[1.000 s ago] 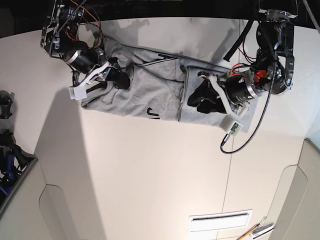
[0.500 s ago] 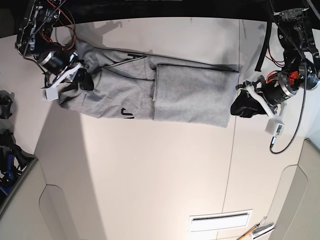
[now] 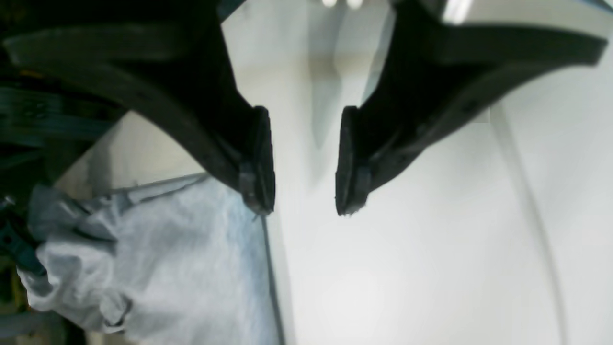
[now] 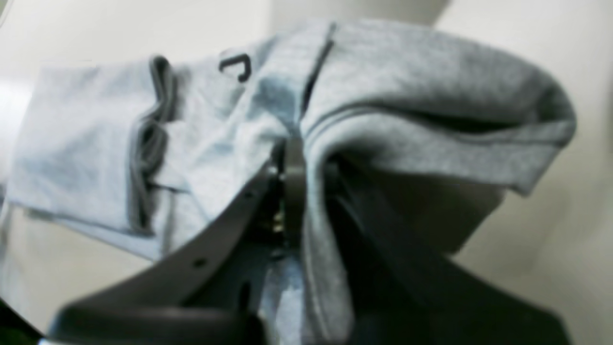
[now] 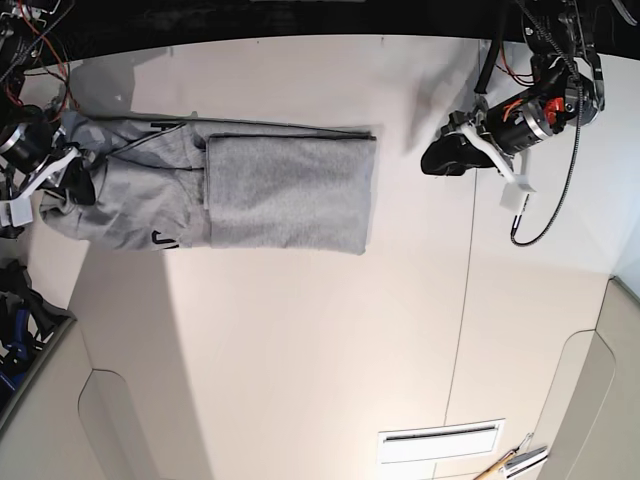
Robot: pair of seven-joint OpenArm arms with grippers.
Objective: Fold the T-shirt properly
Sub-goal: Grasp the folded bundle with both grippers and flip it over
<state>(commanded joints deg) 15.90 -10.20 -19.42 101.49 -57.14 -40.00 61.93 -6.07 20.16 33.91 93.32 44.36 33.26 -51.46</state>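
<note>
The heather-grey T-shirt point(image 5: 280, 190) lies on the white table point(image 5: 300, 340) in the base view, its right part folded flat, its left end bunched. My right gripper point(image 5: 75, 180) at the far left is shut on that bunched end; the right wrist view shows grey cloth point(image 4: 364, 120) pinched between the jaws, with a bit of black lettering. My left gripper point(image 5: 432, 158) hangs open and empty over bare table, right of the shirt. In the left wrist view its fingertips point(image 3: 258, 158) stand apart point(image 3: 304, 163), with the shirt point(image 3: 158, 258) at lower left.
A seam line point(image 5: 468, 300) runs down the table on the right. A vent slot point(image 5: 440, 440) and tools point(image 5: 515, 462) lie near the front right. Dark equipment point(image 5: 15, 300) sits off the table's left edge.
My right gripper has dragged the shirt's end to the left, and the whole shirt slid left with it. My left gripper let go of the shirt and drew back up and to the right.
</note>
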